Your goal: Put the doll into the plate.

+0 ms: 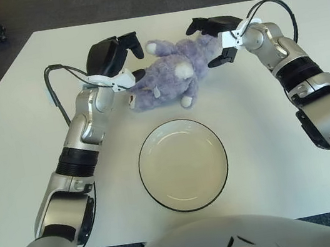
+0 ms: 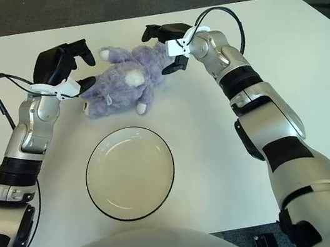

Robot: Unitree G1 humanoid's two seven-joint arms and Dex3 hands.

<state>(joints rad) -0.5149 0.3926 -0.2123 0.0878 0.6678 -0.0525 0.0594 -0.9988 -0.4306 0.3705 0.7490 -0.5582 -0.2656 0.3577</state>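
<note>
We see a purple doll lying on its side on the white surface, set between the two hands. The left hand sits just beside the doll's left end; its dark fingers are spread, one arching above the doll's raised limb and another reaching in low against the plush body, closing on nothing. The right hand flanks the doll's opposite end, its fingers likewise parted: the upper ones extend over the top of the doll, the lower one lies at the doll's side. We cannot tell whether these fingers press the plush or merely stand against it. Neither hand has a firm hold, and the doll rests on the surface. Nearer the robot than both sets of fingers, and apart from the doll, we note the round plate, pale with a dark rim, holding nothing
</note>
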